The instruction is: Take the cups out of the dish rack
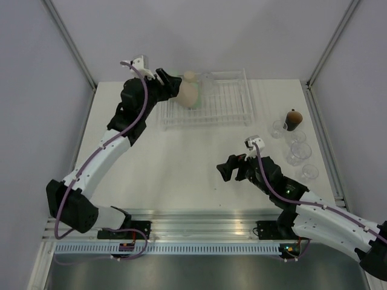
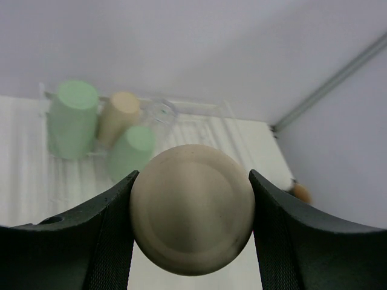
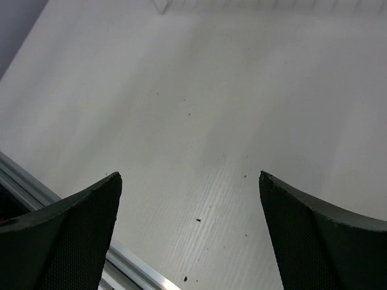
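Left gripper point(image 1: 175, 84) is clamping the beige cup point(image 2: 192, 223) by its sides at the left part of the dish rack point(image 1: 230, 106). It is looking light, stiff and smooth; holding around the middle is seeming safest against slipping.

Left arm point(image 1: 100, 158) and right arm point(image 1: 329, 214) are seen as white shells linked by black joint housings, each traced by a purple cable point(image 1: 145, 90), tipped with matte black textured fingers point(image 2: 91, 241), and footed by black bases point(image 1: 130, 232) at 6 o'clock.
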Tool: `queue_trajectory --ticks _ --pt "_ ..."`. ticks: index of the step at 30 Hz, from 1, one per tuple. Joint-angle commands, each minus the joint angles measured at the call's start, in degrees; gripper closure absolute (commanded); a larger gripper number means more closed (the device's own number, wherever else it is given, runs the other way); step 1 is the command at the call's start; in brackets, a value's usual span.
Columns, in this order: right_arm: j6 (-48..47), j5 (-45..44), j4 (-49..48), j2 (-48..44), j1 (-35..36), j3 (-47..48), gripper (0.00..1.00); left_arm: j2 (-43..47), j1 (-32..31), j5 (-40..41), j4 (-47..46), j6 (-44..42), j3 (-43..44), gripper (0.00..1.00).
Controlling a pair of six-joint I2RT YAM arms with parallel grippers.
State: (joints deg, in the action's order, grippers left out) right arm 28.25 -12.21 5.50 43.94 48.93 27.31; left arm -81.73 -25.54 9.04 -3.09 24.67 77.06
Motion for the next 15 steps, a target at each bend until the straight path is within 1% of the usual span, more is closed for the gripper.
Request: queue_trajectory --ticks 1,2,3,4,5,6,7,8,9,10,11,12,13,14,15 --pt "-1.4 -2.6 -10.3 -2.8 0.1 -1.8 0.02 6.2 1.3 -16.1 -0.9 17.6 -6.2 0.98" --pt "-1.7 -2.9 -13.3 -3.3 0.1 -2.5 0.02 9.2 1.9 -22.7 -1.9 20.0 -10.5 0.98" --pt "-2.0 -3.0 -14.5 -4.5 0.2 -3.7 0.02 10.6 3.5 -26.3 -3.3 22.7 -12.9 0.98" --pt "-2.6 -3.0 -15.7 -4.9 0.2 -4.2 0.02 11.9 4.3 -29.9 -4.9 28.6 -15.5 0.98" --pt "-2.8 -2.8 -17.5 -5.4 0.2 -4.6 0.02 14.8 5.4 -36.9 -10.5 31.8 -21.4 0.98" --pt "-3.1 -2.4 -18.4 -6.2 0.2 -5.4 0.02 15.9 7.7 -40.1 -13.7 35.1 -24.6 0.98" --pt "-3.5 -1.8 -19.4 -6.8 0.1 -5.8 0.02 17.2 8.7 -42.8 -17.1 41.4 -27.5 0.98" --pt "-3.8 0.2 -21.0 -6.9 0.2 -6.1 0.02 18.3 9.7 -47.1 -22.5 44.1 -32.6 0.98" --pt "-3.9 1.2 -22.0 -7.6 0.1 -6.8 0.02 19.9 11.1 -48.9 -25.1 46.4 -34.8 0.98" --pt "-4.2 2.4 -23.1 -7.6 0.1 -7.1 0.02 20.5 11.6 -50.6 -27.5 50.5 -36.7 0.98" --pt "-4.2 3.9 -24.9 -7.6 0.2 -7.3 0.02 20.7 11.9 -53.3 -29.7 52.3 -40.0 0.98" --pt "-4.1 5.8 -25.8 -7.3 0.2 -7.5 0.02 21.1 12.1 -54.4 -34.6 56.2 -41.7 0.98" --pt "-3.7 6.9 -26.8 -6.8 0.1 -7.7 0.02 20.8 12.0 -55.3 -37.6 58.5 -43.3 0.98" --pt "-3.7 8.8 -28.9 -5.4 0.1 -8.1 0.02 20.0 12.0 -56.7 -45.5 64.0 -46.6 0.98" --pt "-3.6 9.6 -29.7 -4.5 0.1 -8.1 0.02 19.4 12.0 -57.1 -49.5 67.0 -48.5 0.98"
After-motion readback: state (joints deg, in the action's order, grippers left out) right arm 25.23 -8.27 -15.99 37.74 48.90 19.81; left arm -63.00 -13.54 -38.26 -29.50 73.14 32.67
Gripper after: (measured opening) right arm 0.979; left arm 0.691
